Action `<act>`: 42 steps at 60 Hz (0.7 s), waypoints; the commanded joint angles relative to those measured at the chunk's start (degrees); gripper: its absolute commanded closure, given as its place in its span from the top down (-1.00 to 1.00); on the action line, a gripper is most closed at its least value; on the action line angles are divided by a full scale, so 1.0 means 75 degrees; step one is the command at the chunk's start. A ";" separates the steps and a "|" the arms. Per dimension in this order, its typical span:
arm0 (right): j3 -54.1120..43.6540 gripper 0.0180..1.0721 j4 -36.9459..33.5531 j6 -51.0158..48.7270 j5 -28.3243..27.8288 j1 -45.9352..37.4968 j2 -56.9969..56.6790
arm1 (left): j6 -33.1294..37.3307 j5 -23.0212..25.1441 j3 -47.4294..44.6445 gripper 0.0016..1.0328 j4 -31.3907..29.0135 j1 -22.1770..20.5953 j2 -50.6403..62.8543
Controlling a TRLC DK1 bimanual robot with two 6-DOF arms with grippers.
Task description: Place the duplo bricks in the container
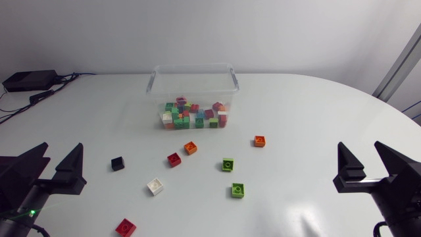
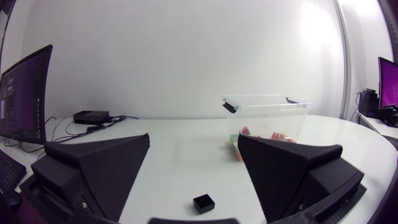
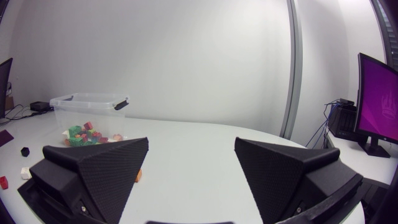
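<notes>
Turns on 1 relation: dead ahead of the left end effector (image 2: 194,138), in line with the gap between its 2 wedge fingers (image 2: 99,168) and close in, a small black square plastic brick (image 2: 203,203), flat on the white desk (image 2: 174,163). No long axis to speak of on so square a piece, so likely no wrist turn needed, only a short advance and a drop. Far nearer the left end effector than the right end effector (image 3: 191,140).

Wide open on both arms, with nothing held and no brick touching either pair of fingers.

Further ahead of the left end effector, off towards its right finger, a clear plastic container (image 1: 195,66) with dark handle clips, already part-filled with a heap (image 1: 194,117) of red, green, white and orange bricks.

Also loose, 7 more. Nearer the left end effector, ahead and to its right: a white brick (image 1: 155,186), a red brick (image 1: 173,159) and, just beside that, an orange brick (image 1: 191,147); off to its right and back of the fingertips, a second red brick (image 1: 125,227). Nearer the right end effector, ahead and to its left: a lime-green brick (image 1: 237,190), a second lime-green brick (image 1: 227,164), a second orange brick (image 1: 260,141).
</notes>
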 commanded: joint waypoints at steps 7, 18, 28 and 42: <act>-0.0147 0.93 -0.0060 0.0123 -0.0025 0.0141 -0.0040 | -0.0047 -0.0048 -0.0135 0.91 -0.0013 0.0006 -0.0072; -0.0147 0.93 -0.0060 0.0123 -0.0025 0.0164 -0.0040 | -0.0047 -0.0048 -0.0135 0.91 -0.0013 0.0017 -0.0072; -0.0147 0.93 -0.0048 0.0123 -0.0025 0.0141 -0.0040 | 0.0046 -0.0048 -0.0147 0.91 0.0034 0.0029 -0.0072; -0.0030 0.93 0.0010 0.0123 0.0057 0.0071 -0.0051 | 0.0035 -0.0048 0.0181 0.91 -0.0295 0.0029 -0.0072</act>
